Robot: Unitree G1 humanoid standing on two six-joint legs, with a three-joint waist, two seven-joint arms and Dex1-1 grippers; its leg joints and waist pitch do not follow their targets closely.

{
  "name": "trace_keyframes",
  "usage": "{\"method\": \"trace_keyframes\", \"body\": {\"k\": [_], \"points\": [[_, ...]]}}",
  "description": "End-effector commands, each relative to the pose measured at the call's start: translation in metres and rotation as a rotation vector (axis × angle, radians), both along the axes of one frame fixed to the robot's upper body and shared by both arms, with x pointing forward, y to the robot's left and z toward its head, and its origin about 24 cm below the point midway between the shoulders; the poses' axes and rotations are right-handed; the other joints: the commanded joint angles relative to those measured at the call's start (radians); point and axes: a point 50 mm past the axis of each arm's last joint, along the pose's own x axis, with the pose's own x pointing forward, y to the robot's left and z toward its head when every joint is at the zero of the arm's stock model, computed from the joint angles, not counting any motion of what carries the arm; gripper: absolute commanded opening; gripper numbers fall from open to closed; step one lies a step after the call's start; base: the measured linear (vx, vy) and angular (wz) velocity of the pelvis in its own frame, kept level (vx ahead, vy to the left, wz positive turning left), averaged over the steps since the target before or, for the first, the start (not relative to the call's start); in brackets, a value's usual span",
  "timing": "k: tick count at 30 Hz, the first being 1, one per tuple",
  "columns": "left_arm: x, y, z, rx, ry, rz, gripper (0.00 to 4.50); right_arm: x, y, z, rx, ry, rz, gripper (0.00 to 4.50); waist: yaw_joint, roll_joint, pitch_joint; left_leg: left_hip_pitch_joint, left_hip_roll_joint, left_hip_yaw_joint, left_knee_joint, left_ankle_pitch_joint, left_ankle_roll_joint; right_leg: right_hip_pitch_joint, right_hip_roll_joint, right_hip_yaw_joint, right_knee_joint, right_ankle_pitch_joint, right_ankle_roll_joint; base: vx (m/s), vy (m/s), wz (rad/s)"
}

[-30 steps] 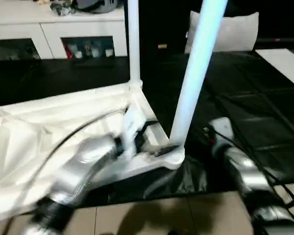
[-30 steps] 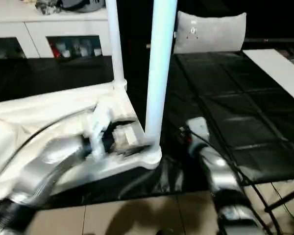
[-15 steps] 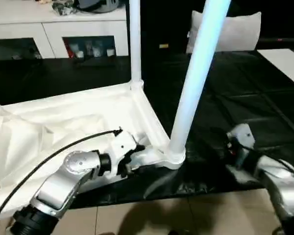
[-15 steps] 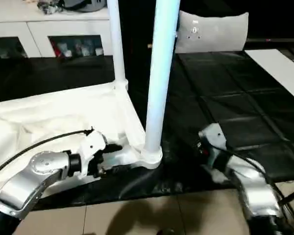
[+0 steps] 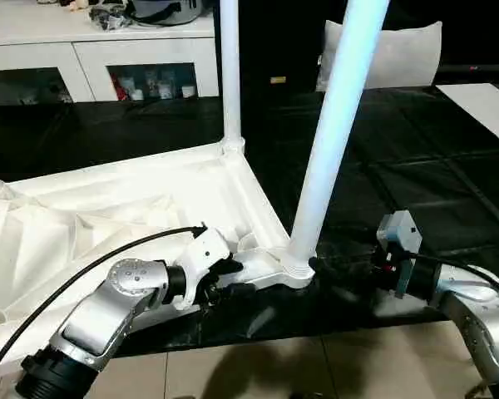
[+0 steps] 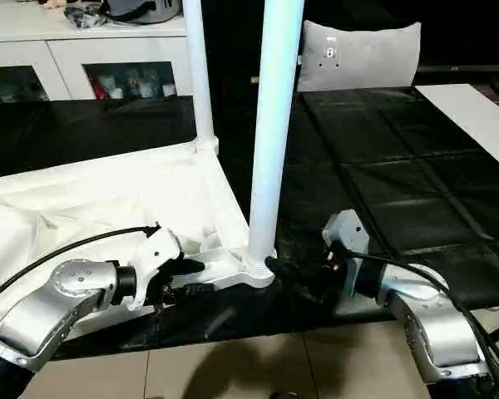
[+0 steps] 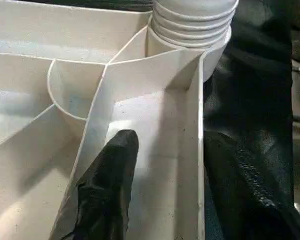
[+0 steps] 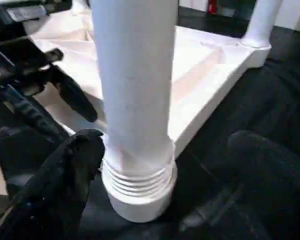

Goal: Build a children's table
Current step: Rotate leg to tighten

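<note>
A white plastic table top [image 5: 133, 208] is seen lying upside down on a black-covered work surface [image 5: 416, 166], ribbed underside up, at the left of the scene. Two legs are counted standing upright in its right-hand corner sockets: a near leg [image 5: 337, 116] and a far leg [image 5: 229, 71].

In the left wrist view, the left gripper [image 7: 165, 200] is shown astride the near edge wall of the top, one black finger [image 7: 110, 185] inside the ribbed tray and the other outside over the black cover; the jaws are partly closed around that wall, though a firm grip cannot be confirmed. The threaded collar of the near leg is seen just beyond.

In the right wrist view, the right gripper [image 8: 155, 185] is shown with its jaws spread wide, one on either side of the near leg's ribbed base [image 8: 137, 182], not pressed against it. The left gripper is also seen there at the table's edge.

Compared with a second ago, the left gripper has narrowed and settled onto the rim, and the right arm has swung in from the right to the leg's foot.

A white cabinet [image 5: 91, 50] with glass doors and a grey cushion [image 6: 358, 54] are seen at the far side.
</note>
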Motion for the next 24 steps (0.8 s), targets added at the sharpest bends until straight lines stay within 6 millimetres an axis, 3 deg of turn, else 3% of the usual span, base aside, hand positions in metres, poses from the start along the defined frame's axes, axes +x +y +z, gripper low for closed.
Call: {"method": "trace_keyframes", "body": {"k": [1, 8, 17, 24], "points": [[-0.0004, 0.0084, -0.0058, 0.059, 0.016, 0.026, 1.94, -0.0019, 0.0015, 0.0017, -0.016, 0.008, 0.025, 4.5, 0.001, -0.007, -0.048, -0.022, -0.004, 0.014, -0.072, -0.222, 0.087, 0.059, -0.038, 0.031, -0.099, -0.542, -0.022, 0.0, 0.0, 0.0], [-0.0052, 0.0062, -0.0034, 0.063, 0.027, -0.008, 1.44, -0.0031, 0.0013, -0.0003, -0.032, 0.038, 0.04, 4.5, -0.008, -0.005, -0.047, -0.025, -0.005, 0.011, -0.072, -0.234, 0.085, 0.059, -0.038, 0.027, -0.103, -0.564, -0.006, 0.0, 0.0, 0.0], [-0.0077, 0.0059, -0.0047, 0.127, 0.034, -0.022, 0.64, -0.0029, 0.0027, -0.0015, -0.045, 0.052, 0.046, 4.5, -0.01, -0.003, -0.047, -0.023, -0.005, 0.011, -0.071, -0.235, 0.085, 0.057, -0.037, 0.027, -0.103, -0.562, -0.012, 0.0, 0.0, 0.0], [-0.0053, 0.0068, -0.003, 0.138, 0.015, -0.023, 0.1, -0.0017, 0.0029, -0.0017, -0.049, 0.048, 0.04, 4.5, -0.011, -0.003, -0.045, -0.021, -0.01, 0.011, -0.069, -0.254, 0.082, 0.054, -0.036, 0.021, -0.112, -0.607, 0.01, 0.0, 0.0, 0.0]]}}
